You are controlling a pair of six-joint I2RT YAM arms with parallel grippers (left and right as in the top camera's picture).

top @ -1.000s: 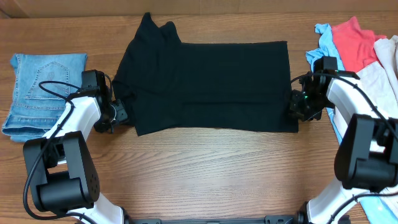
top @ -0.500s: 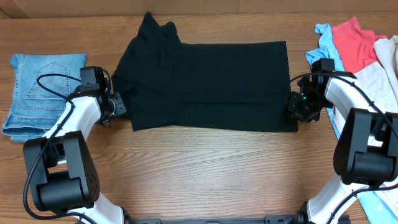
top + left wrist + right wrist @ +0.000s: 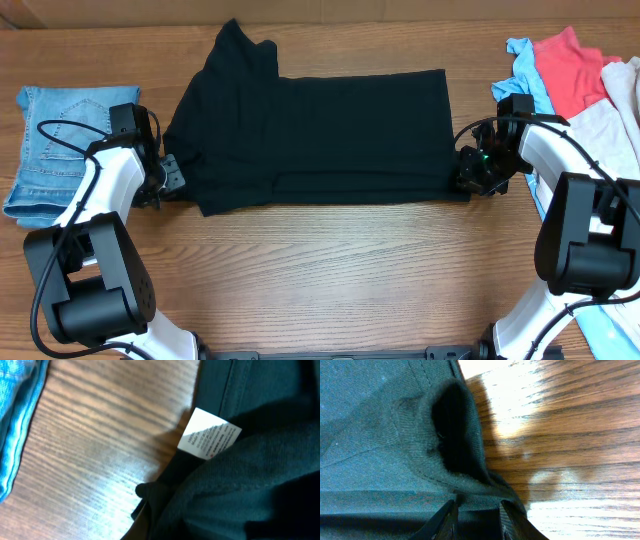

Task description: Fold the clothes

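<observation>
The black fabric T-shirt (image 3: 240, 485) is hiding the jaws of the left gripper (image 3: 172, 177) in its wrist view; print on the small white label (image 3: 210, 436) is blurring beyond reading.

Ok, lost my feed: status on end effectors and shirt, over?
Left end effector shut on black T-shirt, left edge; right end effector part open at right edge. Shirt lies flat. Off to the sides: jeans, clothes pile.

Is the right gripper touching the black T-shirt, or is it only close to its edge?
Touching. In the right wrist view, the edge of the black T-shirt is against the two fingers of the right gripper, which stand apart.
</observation>
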